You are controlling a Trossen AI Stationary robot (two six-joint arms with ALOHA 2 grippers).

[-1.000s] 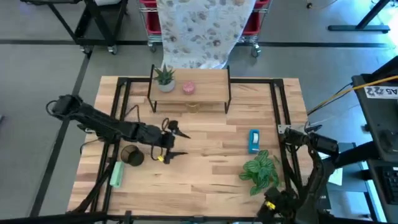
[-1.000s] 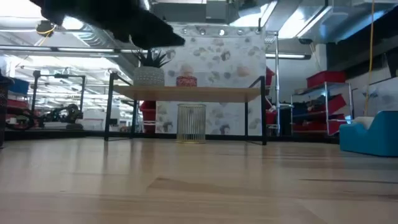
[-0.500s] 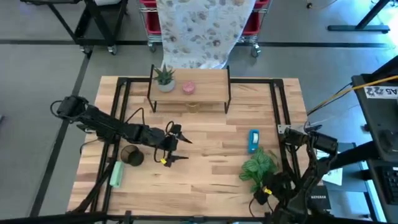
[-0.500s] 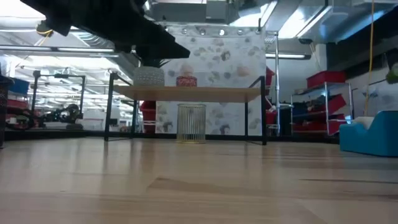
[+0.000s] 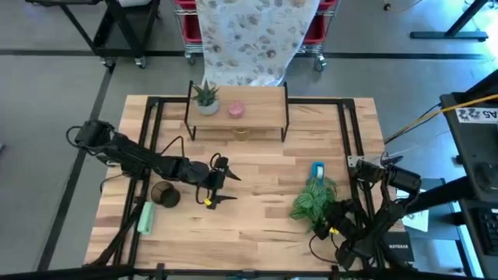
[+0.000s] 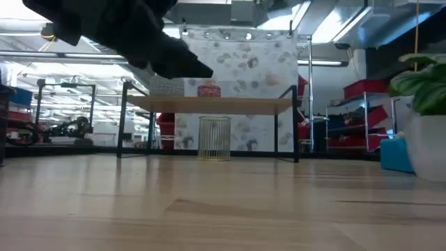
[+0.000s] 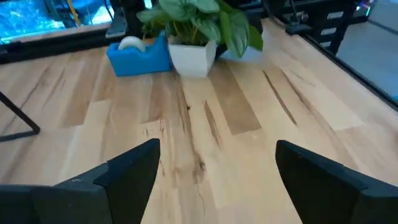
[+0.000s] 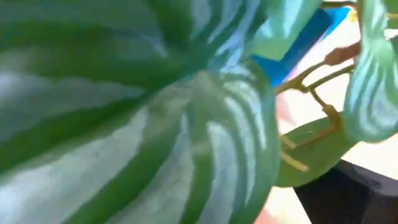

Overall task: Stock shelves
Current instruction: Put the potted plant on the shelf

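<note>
The shelves (image 5: 236, 110) stand at the table's far middle. A small potted succulent (image 5: 207, 99) and a pink item (image 5: 236, 110) rest on the plank top, and a wire basket (image 6: 214, 137) stands underneath. A leafy plant (image 5: 313, 201) in a white pot (image 7: 191, 57) sits right next to a blue tape dispenser (image 5: 317, 174). My right gripper (image 5: 332, 226) reaches in at the plant's near right side, hidden by the leaves. My left gripper (image 5: 227, 187) hovers open above the middle of the table with nothing between its fingers.
A dark round item (image 5: 165, 194) and a green item (image 5: 145, 218) lie near the table's left side. Black rails (image 5: 149, 132) run along the tabletop. Bare wood lies between my left gripper and the plant.
My right arm has come in from the table's near right corner. The plant has shifted toward the table's left and far edges, up against the blue dispenser, and its pot now shows at the right of the low view.
</note>
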